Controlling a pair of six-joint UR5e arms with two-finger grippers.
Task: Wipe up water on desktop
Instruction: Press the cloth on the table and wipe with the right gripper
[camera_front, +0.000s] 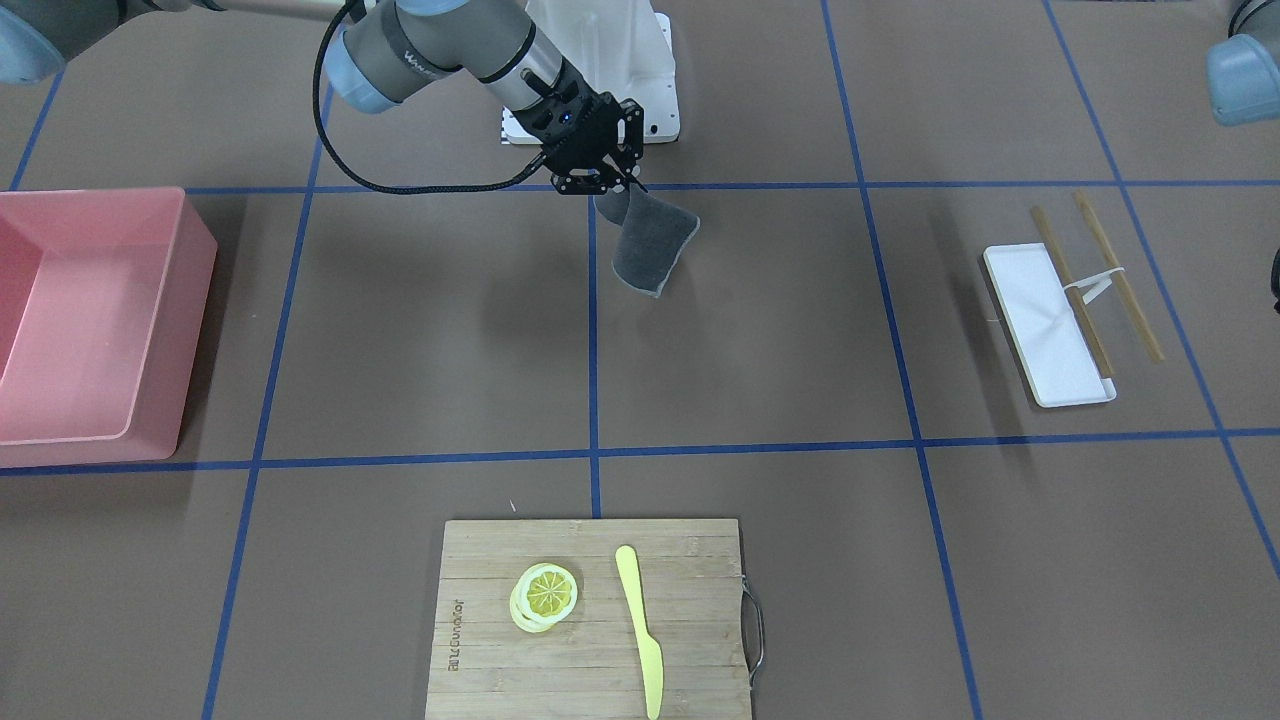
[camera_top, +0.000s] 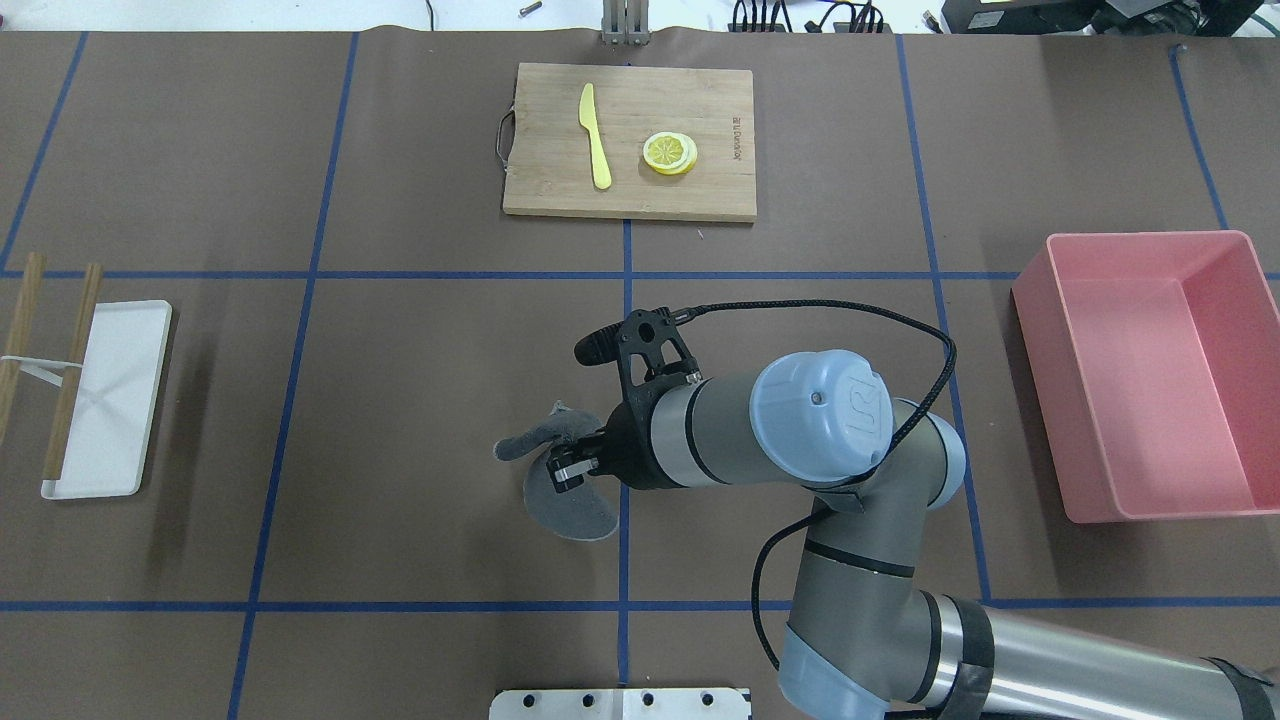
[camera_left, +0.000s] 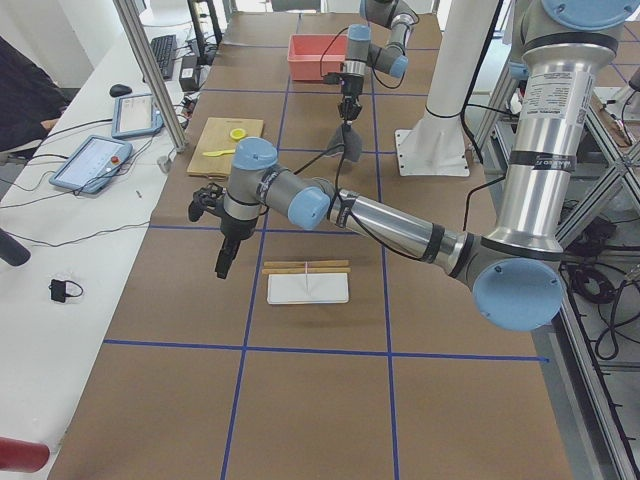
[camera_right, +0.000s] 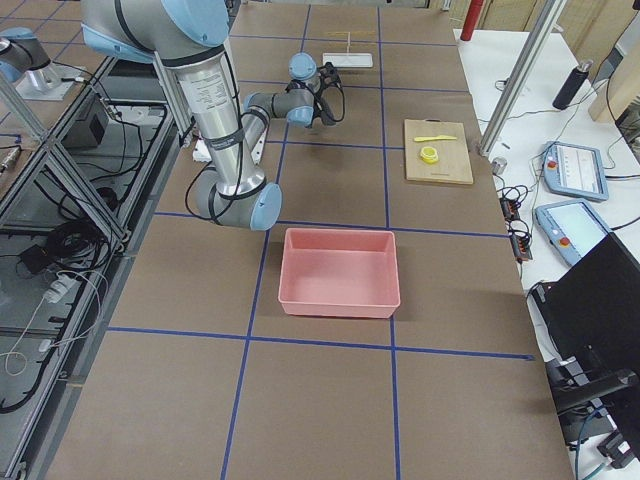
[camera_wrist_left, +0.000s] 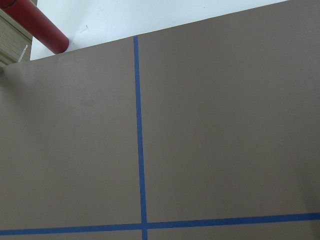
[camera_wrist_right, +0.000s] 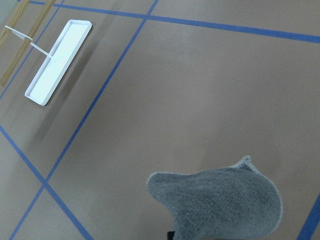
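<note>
R gripper (camera_top: 568, 466) clamped on grey cloth (camera_top: 565, 508), which seems to hang clear above desktop (camera_top: 420, 400) centre. We judge: cloth picked, wipe not begun. We see no water, so next move needs a target patch, then lowering till cloth presses flat. L gripper (camera_left: 221, 270): empty, can't tell if open or shut. Overhead, L→R: tray (camera_top: 125, 440) w/ sticks (camera_top: 73, 370), board (camera_top: 540, 160), pink bin (camera_top: 1165, 512). All well apart, nothing blocks.

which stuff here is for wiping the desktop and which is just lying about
For the job: grey cloth, right gripper holding it, desktop.
Lying about: pink bin, cutting board, lemon slices, yellow knife, white tray, wooden sticks.
</note>
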